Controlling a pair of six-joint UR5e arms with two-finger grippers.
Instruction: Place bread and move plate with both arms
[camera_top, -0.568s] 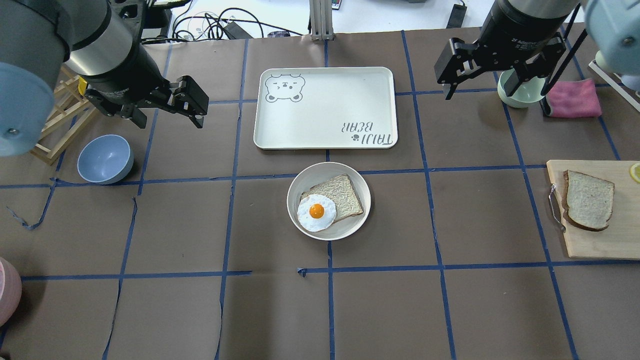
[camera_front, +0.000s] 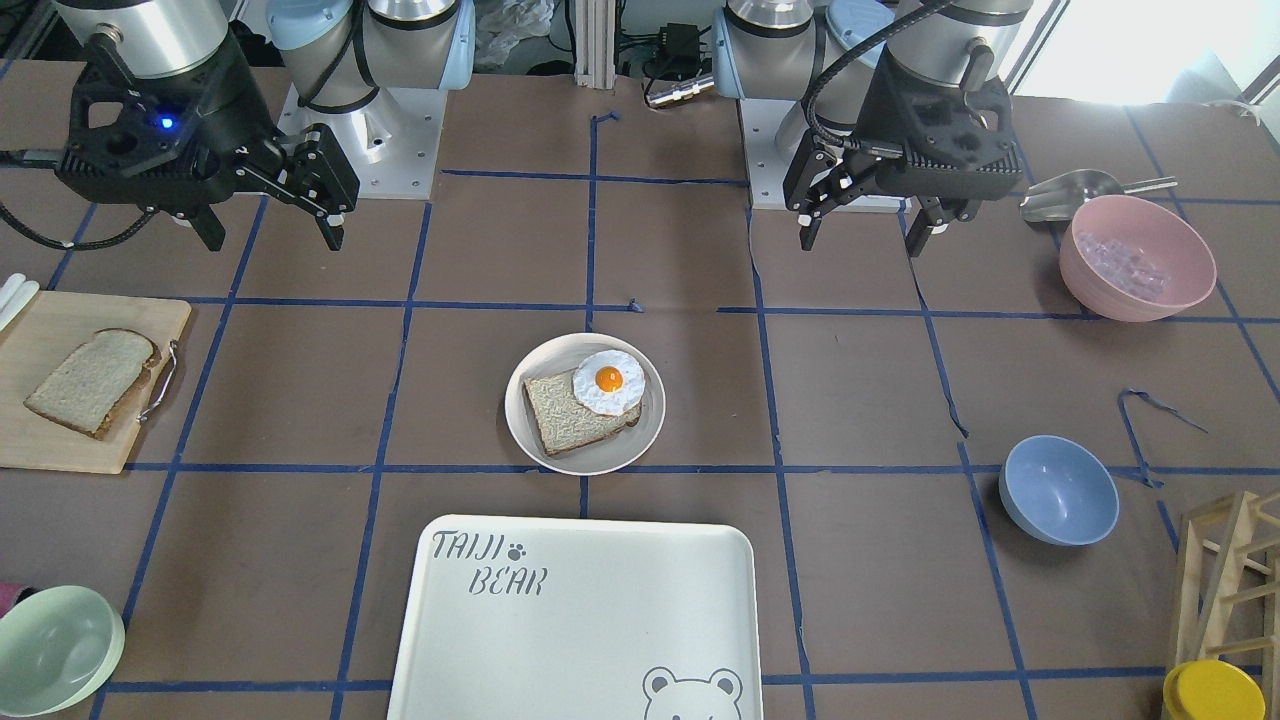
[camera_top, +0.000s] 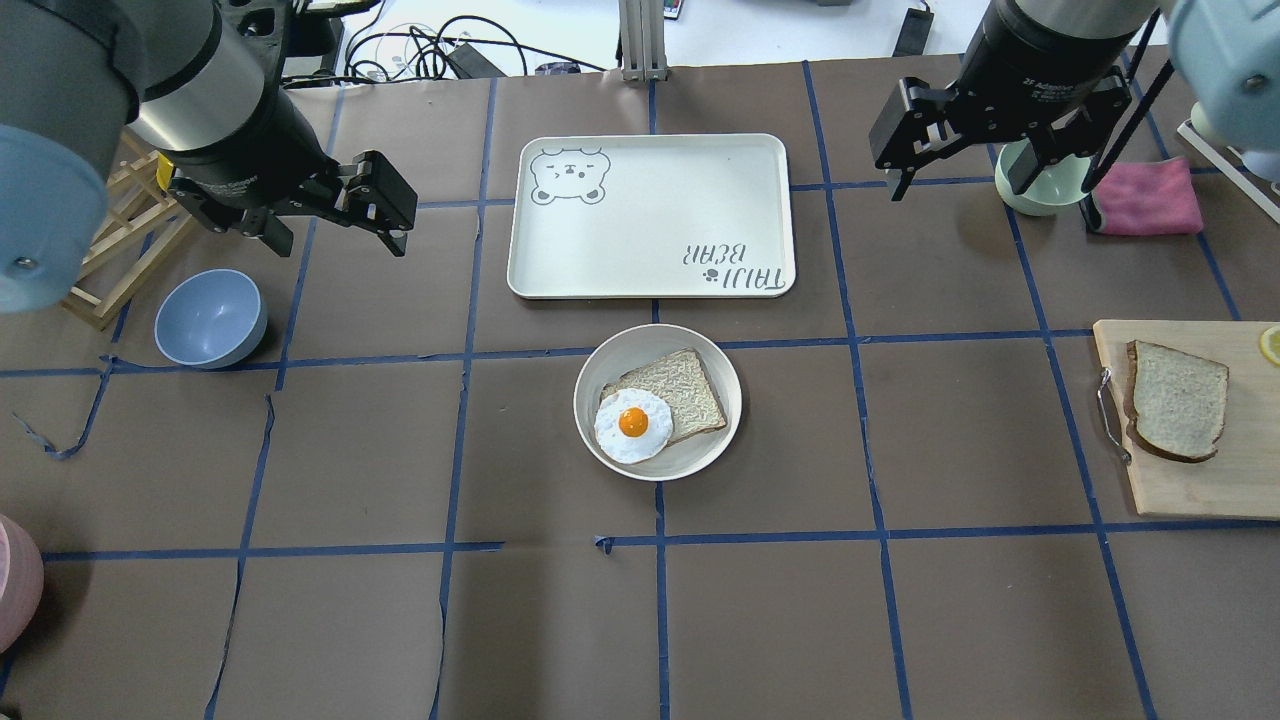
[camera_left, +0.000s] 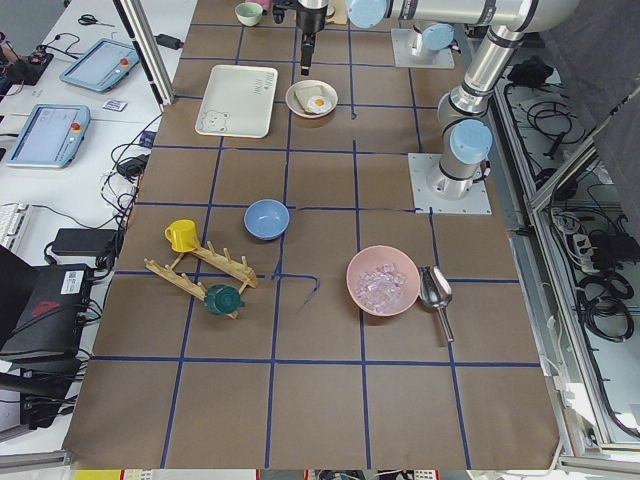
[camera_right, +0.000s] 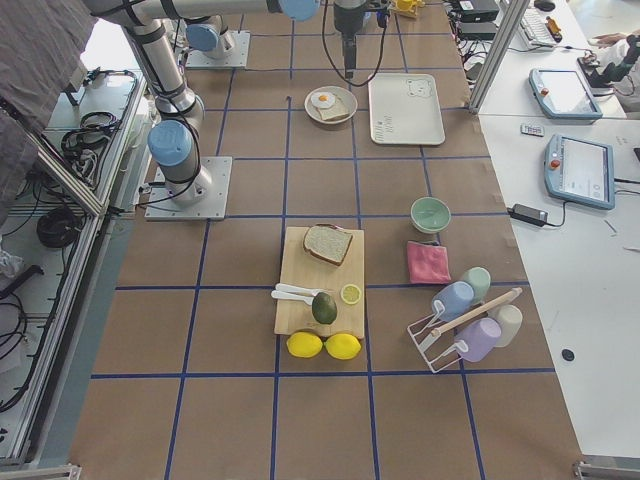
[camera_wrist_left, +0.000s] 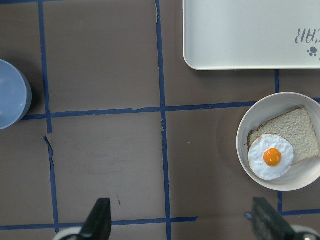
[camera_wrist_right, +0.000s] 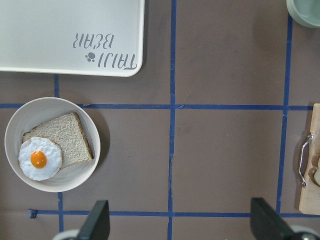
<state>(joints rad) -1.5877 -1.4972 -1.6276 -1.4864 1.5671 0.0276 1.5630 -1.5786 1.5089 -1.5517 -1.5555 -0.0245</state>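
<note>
Hovering over the worktop (camera_top: 760, 620) on either side of the tray (camera_top: 650, 215), the left hand (camera_top: 338, 242) and the right hand (camera_top: 990, 192) both hang with fingers spread wide and nothing between them. Each wrist camera confirms it, showing two fingertips (camera_wrist_left: 100, 222) far apart at the bottom edge of the picture.

The bread (camera_top: 1178, 400) lies flat on a wooden cutting board (camera_top: 1180, 490) at the robot's right end, well apart from both hands. The plate (camera_top: 692, 457) sits mid-worktop, just on the robot's side of the tray, carrying a squarer slice (camera_top: 690, 385) with a fried egg (camera_top: 632, 425) overlapping its corner.

The overhead view cuts the board off at its edge. Only the right side view takes in all of it, with an avocado (camera_right: 324, 308) and two lemons (camera_right: 305, 345) at the near end. The front view shows a pink bowl (camera_front: 1130, 295) of clear cubes with a metal scoop (camera_front: 1075, 192) beside it, while the overhead view catches just a sliver of that bowl. The left wrist camera sees the plate and a blue bowl (camera_wrist_left: 10, 95). The right wrist camera sees the plate and the board's metal handle (camera_wrist_right: 301, 162).
</note>
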